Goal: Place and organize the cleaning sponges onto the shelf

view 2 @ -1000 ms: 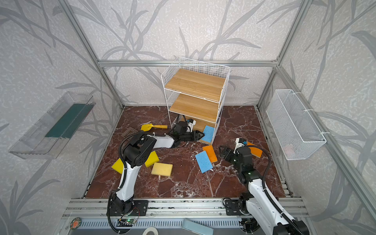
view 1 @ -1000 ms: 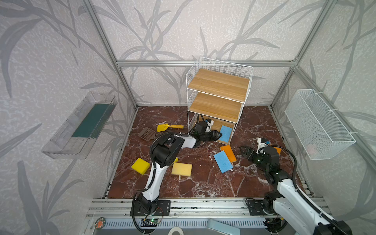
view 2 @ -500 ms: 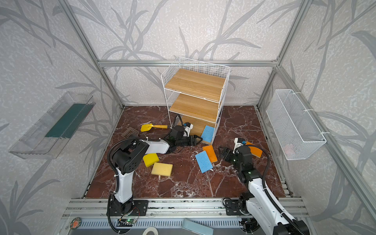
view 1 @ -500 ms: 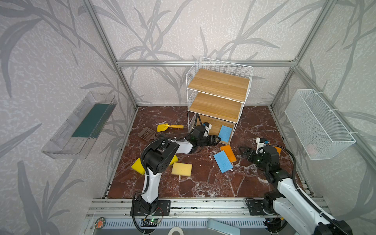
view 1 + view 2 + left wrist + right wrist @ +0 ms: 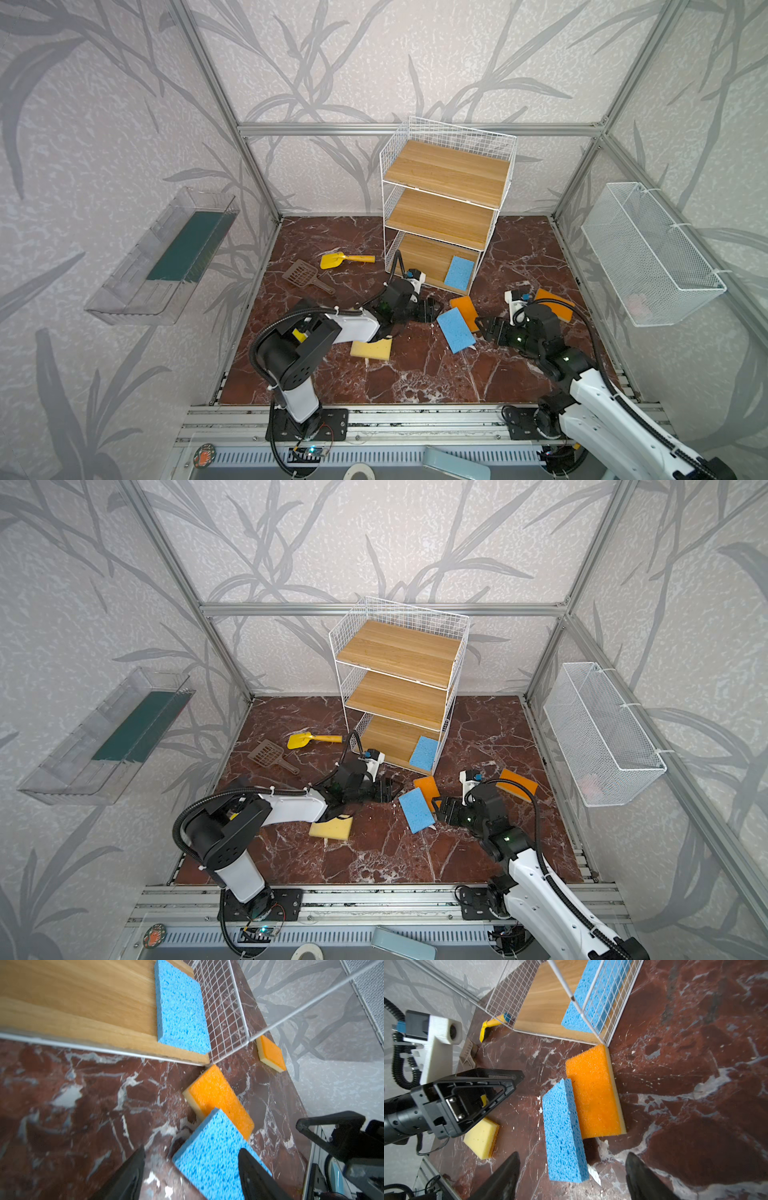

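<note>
The shelf (image 5: 444, 208) (image 5: 399, 679) stands at the back with one blue sponge (image 5: 459, 272) (image 5: 180, 1007) flat on its bottom board. In front of it a second blue sponge (image 5: 455, 330) (image 5: 562, 1130) leans on an orange sponge (image 5: 465, 309) (image 5: 593, 1095). My left gripper (image 5: 434, 311) (image 5: 191, 1150) is open just left of that pair. My right gripper (image 5: 484, 326) (image 5: 573, 1154) is open just right of it. Neither touches a sponge. Another orange sponge (image 5: 555, 305) lies behind the right wrist. A yellow sponge (image 5: 371, 349) lies under the left forearm.
A yellow scoop (image 5: 345, 259) and a brown slotted scoop (image 5: 305, 276) lie left of the shelf. A clear tray (image 5: 166, 257) hangs on the left wall and a white mesh basket (image 5: 648, 253) on the right wall. Both grippers face each other closely.
My left gripper has drawn back from the shelf's bottom board to the floor beside the leaning blue sponge, its elbow swinging left. My right gripper has crept left toward the same sponge.
</note>
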You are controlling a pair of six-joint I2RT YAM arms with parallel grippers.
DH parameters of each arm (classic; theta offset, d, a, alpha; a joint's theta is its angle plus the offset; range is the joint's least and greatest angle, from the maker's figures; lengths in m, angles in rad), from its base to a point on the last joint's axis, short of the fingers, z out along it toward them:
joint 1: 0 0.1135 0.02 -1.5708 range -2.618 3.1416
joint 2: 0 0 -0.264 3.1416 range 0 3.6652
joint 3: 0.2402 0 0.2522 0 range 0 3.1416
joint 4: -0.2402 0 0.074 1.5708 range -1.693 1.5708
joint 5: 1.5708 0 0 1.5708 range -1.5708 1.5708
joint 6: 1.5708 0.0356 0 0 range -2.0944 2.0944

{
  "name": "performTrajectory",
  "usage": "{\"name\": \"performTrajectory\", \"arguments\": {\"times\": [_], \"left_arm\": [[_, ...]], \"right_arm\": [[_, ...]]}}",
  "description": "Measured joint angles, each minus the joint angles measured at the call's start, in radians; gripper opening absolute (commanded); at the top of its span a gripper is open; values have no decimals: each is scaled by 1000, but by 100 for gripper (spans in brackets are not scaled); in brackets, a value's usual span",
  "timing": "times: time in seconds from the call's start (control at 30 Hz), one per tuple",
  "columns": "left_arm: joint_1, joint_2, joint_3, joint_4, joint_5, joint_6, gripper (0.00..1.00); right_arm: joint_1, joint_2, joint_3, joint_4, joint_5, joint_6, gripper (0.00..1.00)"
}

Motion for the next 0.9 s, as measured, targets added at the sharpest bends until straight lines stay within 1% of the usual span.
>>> {"name": "performTrajectory", "arguments": {"times": [0.07,0.13,0.27,0.37,0.43,0.57,0.77,0.9], "left_arm": [[-10,-45,-56,3,-19,-3,72],[-16,-80,-108,6,-35,-9,72],[-23,-98,-172,19,-60,-16,72],[-23,-93,-200,42,-67,-27,72],[-22,-84,-209,73,-66,-38,72],[-22,-65,-215,138,-53,-65,72],[-22,-63,-215,174,-30,-85,72],[-22,-69,-215,169,-25,-90,71]], "right_arm": [[7,21,0,-2,-1,-8,68],[15,57,0,-3,-2,-16,67],[47,129,4,-5,-6,-33,63],[74,171,6,5,-21,-36,54],[95,193,6,14,-29,-35,51],[142,238,13,37,-31,-35,51],[164,319,39,54,-33,-33,51],[178,357,44,66,-33,-29,45]]}}
